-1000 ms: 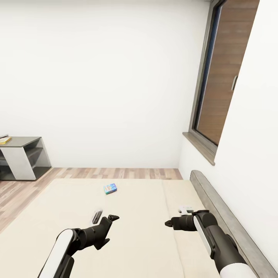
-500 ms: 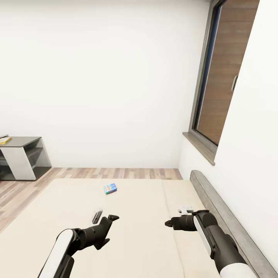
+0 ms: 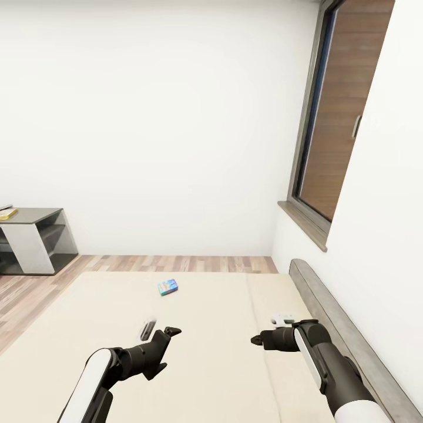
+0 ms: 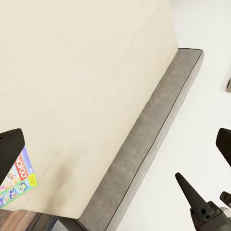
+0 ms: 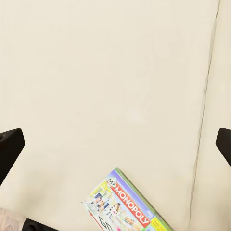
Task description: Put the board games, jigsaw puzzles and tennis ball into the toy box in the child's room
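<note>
A robot stands at the side of a large low bed (image 3: 205,352) with a plain beige mattress and a dark grey headboard (image 3: 341,329) running along the right wall. Both of its dark arms reach forward over the mattress.

The left gripper (image 3: 167,336) hovers above the bed with its two fingers spread apart and nothing between them; in its wrist view the dark fingertips (image 4: 10,147) sit at opposite edges of the picture. The right gripper (image 3: 258,339) also hangs over the mattress, near the headboard. Its fingers are wide apart too and empty, as the right wrist view shows, with one fingertip (image 5: 9,144) at each side.

A small blue board game (image 3: 168,286) lies flat on the mattress, farther from the robot than both grippers and well apart from them. It is the Monopoly box (image 5: 127,204), green-edged with its name in white on red, untouched; a corner of it (image 4: 18,175) also appears beside the left fingertip in the left wrist view.

Beyond the bed is a wood-plank floor (image 3: 35,288) and a white wall. At the far left stands a dark grey cabinet section (image 3: 35,241). A tall dark-framed window (image 3: 338,117) is set in the right wall
</note>
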Controlling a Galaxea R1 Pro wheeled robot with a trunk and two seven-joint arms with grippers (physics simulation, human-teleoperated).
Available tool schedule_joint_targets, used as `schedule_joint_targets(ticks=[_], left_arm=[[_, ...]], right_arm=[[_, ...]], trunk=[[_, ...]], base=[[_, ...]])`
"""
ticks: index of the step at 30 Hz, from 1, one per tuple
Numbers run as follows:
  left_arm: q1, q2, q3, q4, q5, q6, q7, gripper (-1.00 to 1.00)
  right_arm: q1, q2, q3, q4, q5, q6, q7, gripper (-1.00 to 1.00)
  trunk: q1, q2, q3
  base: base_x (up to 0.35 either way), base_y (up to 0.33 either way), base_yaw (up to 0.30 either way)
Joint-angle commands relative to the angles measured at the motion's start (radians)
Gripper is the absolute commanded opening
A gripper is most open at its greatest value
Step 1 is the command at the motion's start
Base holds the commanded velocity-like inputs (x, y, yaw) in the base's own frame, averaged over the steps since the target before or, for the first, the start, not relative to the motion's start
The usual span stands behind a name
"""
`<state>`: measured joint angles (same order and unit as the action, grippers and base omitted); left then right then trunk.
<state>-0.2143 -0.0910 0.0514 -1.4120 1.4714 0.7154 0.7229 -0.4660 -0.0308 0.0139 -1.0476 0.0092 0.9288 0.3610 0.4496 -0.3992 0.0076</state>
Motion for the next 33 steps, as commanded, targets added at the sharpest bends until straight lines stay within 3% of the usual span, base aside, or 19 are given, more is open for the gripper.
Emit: schedule_joint_targets(ticks=[1,15,19,33], left_arm=[[0.0,-0.001,0.003,-0.001,0.01,0.003,0.01,1.0],[0.0,-0.001,0.006,0.002,0.01,0.003,0.012,1.0],[0.0,-0.001,0.002,0.011,0.01,0.003,0.014,1.0],[0.0,-0.001,0.0,0.013,0.009,0.003,0.016,1.0]], right_arm=[[0.0,-0.001,0.001,-0.001,0.001,0.004,0.003,1.0],[0.002,-0.003,0.001,0.003,0.002,0.013,0.007,1.0],[0.039,-0.016,0.001,0.017,0.003,0.054,0.007,1.0],[0.132,-0.026,0.001,0.023,0.005,0.067,0.007,1.0]], trunk=[[0.0,-0.001,0.0],[0.0,-0.001,0.0],[0.0,-0.001,0.0],[0.0,-0.001,-0.004]], base=[[0.0,0.0,0.0],[0.0,0.0,0.0],[0.0,0.0,0.0],[0.0,0.0,0.0]])
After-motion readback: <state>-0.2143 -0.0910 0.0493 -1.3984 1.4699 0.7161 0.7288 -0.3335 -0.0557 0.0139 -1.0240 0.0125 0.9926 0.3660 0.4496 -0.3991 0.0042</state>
